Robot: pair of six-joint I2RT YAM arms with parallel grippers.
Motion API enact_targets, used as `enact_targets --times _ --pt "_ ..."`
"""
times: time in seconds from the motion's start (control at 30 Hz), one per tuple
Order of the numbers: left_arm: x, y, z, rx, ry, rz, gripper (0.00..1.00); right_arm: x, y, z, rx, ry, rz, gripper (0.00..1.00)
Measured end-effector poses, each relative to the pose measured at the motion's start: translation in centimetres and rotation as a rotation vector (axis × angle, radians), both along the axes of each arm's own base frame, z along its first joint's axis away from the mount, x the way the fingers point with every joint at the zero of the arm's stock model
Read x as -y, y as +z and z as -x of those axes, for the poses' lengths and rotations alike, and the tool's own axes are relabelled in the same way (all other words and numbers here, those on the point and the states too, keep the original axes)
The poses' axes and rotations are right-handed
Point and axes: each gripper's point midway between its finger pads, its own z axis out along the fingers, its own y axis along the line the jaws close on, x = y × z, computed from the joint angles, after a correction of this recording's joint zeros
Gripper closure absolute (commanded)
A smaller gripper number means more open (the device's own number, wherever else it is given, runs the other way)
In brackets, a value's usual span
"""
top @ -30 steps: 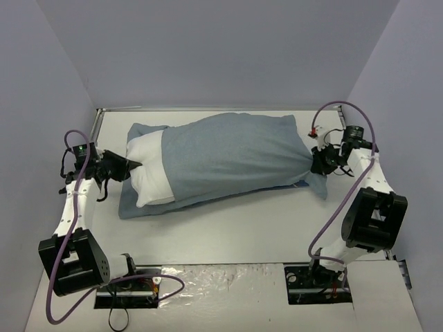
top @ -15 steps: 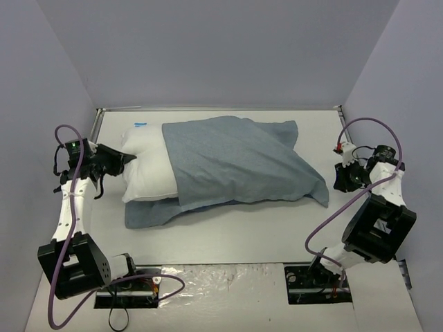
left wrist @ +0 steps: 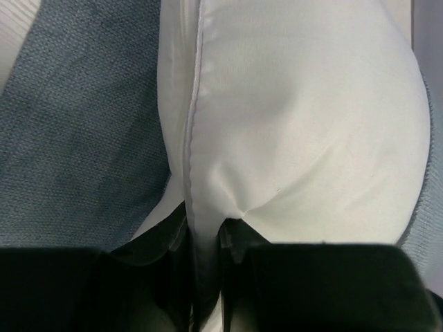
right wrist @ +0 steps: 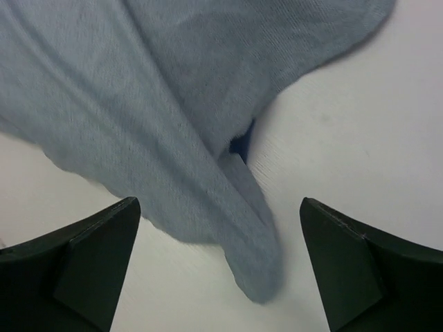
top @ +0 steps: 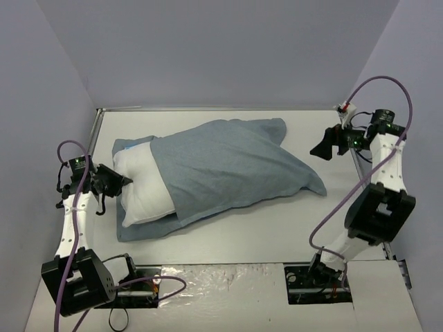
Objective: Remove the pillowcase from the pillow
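Observation:
The grey-blue pillowcase (top: 228, 169) lies slack across the table, still covering most of the white pillow (top: 142, 192), whose left end sticks out of the case's mouth. My left gripper (top: 123, 182) is shut on that exposed end. In the left wrist view its jaws (left wrist: 205, 242) pinch the pillow's (left wrist: 297, 124) seam, with the pillowcase (left wrist: 83, 124) to the left. My right gripper (top: 321, 148) hangs open above the table's right side, apart from the cloth. In the right wrist view its fingers (right wrist: 218, 207) stand wide over the pillowcase's (right wrist: 173, 104) limp corner.
The white table (top: 242, 228) is boxed in by pale walls at the back and both sides. A raised rail (top: 208, 108) runs along the back edge. Purple cables (top: 360, 93) loop off both arms. A crinkled plastic strip (top: 221, 283) lies between the arm bases.
My right gripper let go of the pillowcase's right corner, opened wide and rose toward the back. The cloth dropped flat. My left gripper drew the pillow leftward and nearer.

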Motion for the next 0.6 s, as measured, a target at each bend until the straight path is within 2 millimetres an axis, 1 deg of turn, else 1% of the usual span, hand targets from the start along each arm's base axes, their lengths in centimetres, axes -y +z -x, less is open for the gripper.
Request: enact_targets --times 0.03,0.07,0.1,0.13,0.17,0.23,0.27,0.3,0.33,0.4,0.43,0.5,0.53,0.57,0.6 --pt "-0.2 -0.1 0.0 -0.005 0.004 -0.009 0.80 -0.8 0.0 -0.8 -0.035 0.010 -0.071 0.13" --pt "-0.3 -0.3 0.1 -0.011 0.006 -0.017 0.68 -1.3 -0.8 -1.9 -0.081 0.015 -0.119 0.15" --pt "-0.4 -0.4 0.2 -0.018 0.005 -0.024 0.62 -1.7 -1.7 -2.9 -0.119 0.022 -0.145 0.17" --pt "-0.5 -0.5 0.2 -0.022 0.007 -0.031 0.56 -2.5 -3.0 -3.9 -0.163 0.031 -0.167 0.22" --pt "-0.7 -0.5 0.3 -0.027 0.012 -0.039 0.48 -3.4 -4.5 -4.5 -0.210 0.035 -0.178 0.22" --pt "-0.9 -0.3 0.3 -0.029 0.011 -0.057 0.42 -5.6 -6.8 -5.1 -0.307 0.029 -0.182 0.21" --pt "-1.1 -0.2 0.3 -0.029 0.013 -0.066 0.41 -6.6 -7.4 -5.5 -0.333 0.017 -0.175 0.20" --pt "-1.3 -0.1 0.3 -0.027 0.013 -0.076 0.38 -6.9 -7.8 -6.1 -0.348 -0.019 -0.163 0.17" --pt "-1.4 0.1 0.3 -0.026 0.013 -0.084 0.36 -8.0 -8.0 -6.5 -0.364 -0.040 -0.153 0.16" --pt "-1.6 0.4 0.2 -0.020 0.011 -0.102 0.35 -9.1 -7.8 -8.1 -0.363 -0.125 -0.151 0.14" --pt "-1.8 0.7 0.1 -0.016 0.010 -0.113 0.30 -9.2 -7.6 -9.1 -0.362 -0.185 -0.158 0.13" --pt "-2.1 1.2 -0.1 -0.006 0.005 -0.139 0.28 -8.8 -7.3 -10.9 -0.368 -0.316 -0.200 0.12" --pt "-2.3 1.6 -0.2 0.002 0.003 -0.151 0.24 -8.4 -7.0 -11.7 -0.374 -0.383 -0.229 0.11" --pt "-2.4 2.2 -0.4 0.012 0.002 -0.162 0.20 -8.0 -6.8 -12.5 -0.382 -0.440 -0.260 0.11" --pt "-2.7 2.8 -0.7 0.026 0.000 -0.177 0.11 -7.7 -6.7 -13.4 -0.391 -0.492 -0.295 0.09"
